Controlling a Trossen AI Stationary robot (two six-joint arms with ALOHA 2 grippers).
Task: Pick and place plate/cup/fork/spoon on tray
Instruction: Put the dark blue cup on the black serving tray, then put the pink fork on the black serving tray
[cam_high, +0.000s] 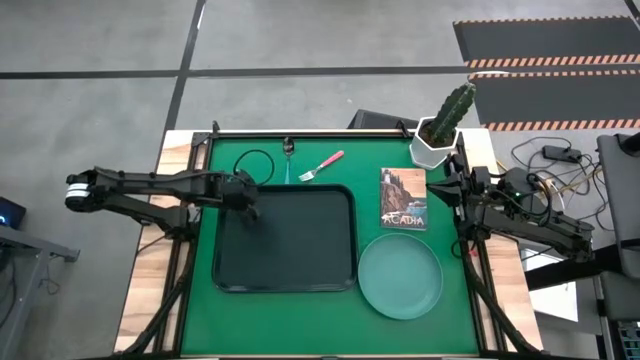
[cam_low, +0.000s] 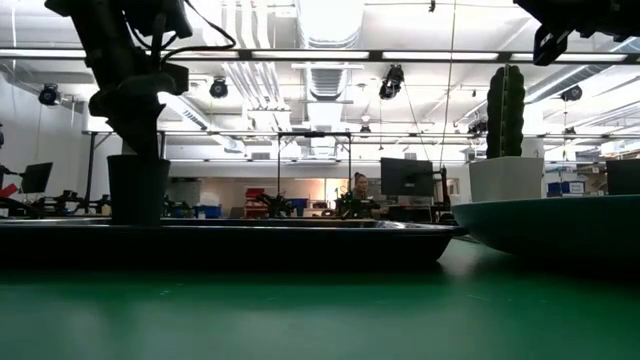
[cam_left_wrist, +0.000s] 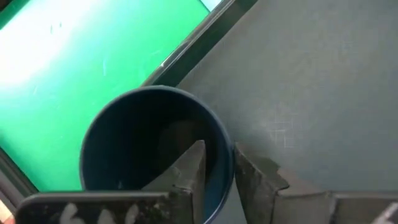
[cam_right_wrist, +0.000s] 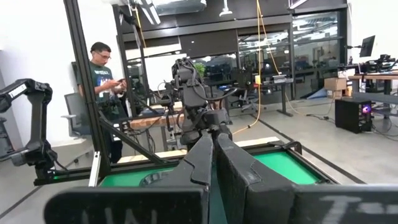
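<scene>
The dark cup (cam_left_wrist: 149, 143) stands upright in the black tray's (cam_high: 300, 270) far-left corner; in the low view the cup (cam_low: 138, 190) has its base hidden behind the tray's rim (cam_low: 300, 235). My left gripper (cam_high: 245, 197) is over it, open around its wall. The pale teal plate (cam_high: 400, 275) lies on the green mat to the right of the tray. The pink-handled fork (cam_high: 322, 165) and the blue-handled spoon (cam_high: 287, 165) lie on the mat beyond the tray's far edge. My right gripper (cam_right_wrist: 213, 149) is shut and empty at the table's right side (cam_high: 450, 180). My left gripper (cam_left_wrist: 217, 165) is open astride the cup's wall at its rim (cam_left_wrist: 225, 149), one finger (cam_left_wrist: 189, 168) inside the cup and one (cam_left_wrist: 252, 180) outside. The fingers come from above, pointing down. The cup is upright; whether its base rests on the tray floor I cannot tell.
A white pot with a cactus (cam_high: 440, 135) stands at the far right corner. A picture card (cam_high: 403, 198) lies between tray and pot. A black cord loop (cam_high: 255, 162), my left arm's own cable, hangs in the air by the gripper. A person (cam_right_wrist: 102, 81) stands in the room behind the table.
</scene>
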